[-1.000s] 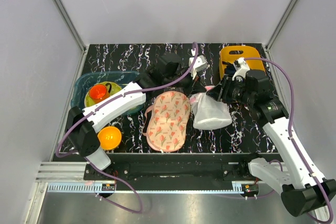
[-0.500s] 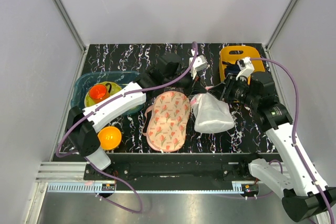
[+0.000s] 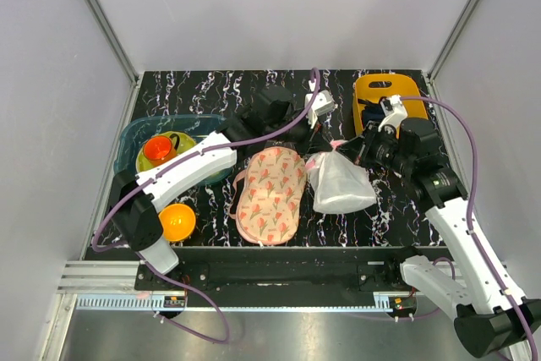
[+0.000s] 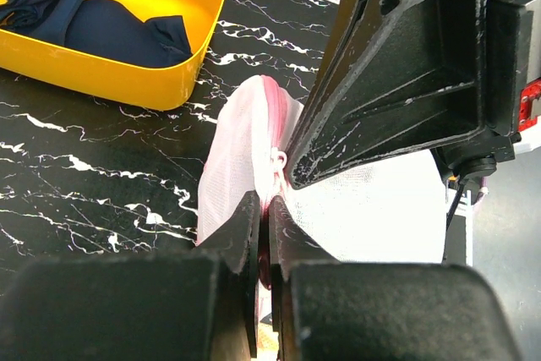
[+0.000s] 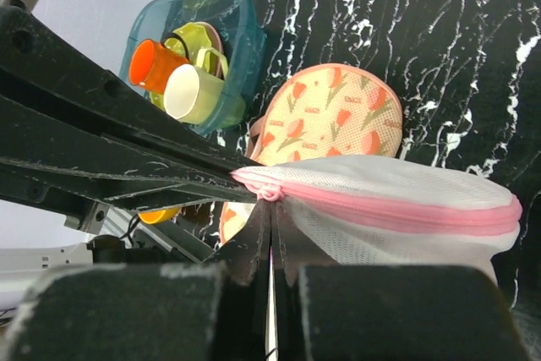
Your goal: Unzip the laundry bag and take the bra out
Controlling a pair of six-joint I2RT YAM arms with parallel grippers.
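Note:
The white mesh laundry bag [image 3: 342, 185] with pink zipper trim lies right of centre; its upper left corner is pulled up between both grippers. My left gripper [image 3: 326, 141] is shut on the pink trim at that corner, seen close in the left wrist view [image 4: 264, 205]. My right gripper [image 3: 350, 150] is shut on the pink zipper pull beside it, seen in the right wrist view [image 5: 272, 207]. The zipper [image 5: 406, 209] runs closed along the bag's rim. The bra is hidden.
A floral peach pad [image 3: 270, 192] lies left of the bag. A yellow bin [image 3: 385, 90] at the back right holds a navy garment [image 4: 110, 27]. A teal tub [image 3: 144, 133] with cups stands at the left, with an orange bowl [image 3: 176, 221] in front of it.
My right gripper has closed at the bag's corner. The left gripper has stayed at the corner.

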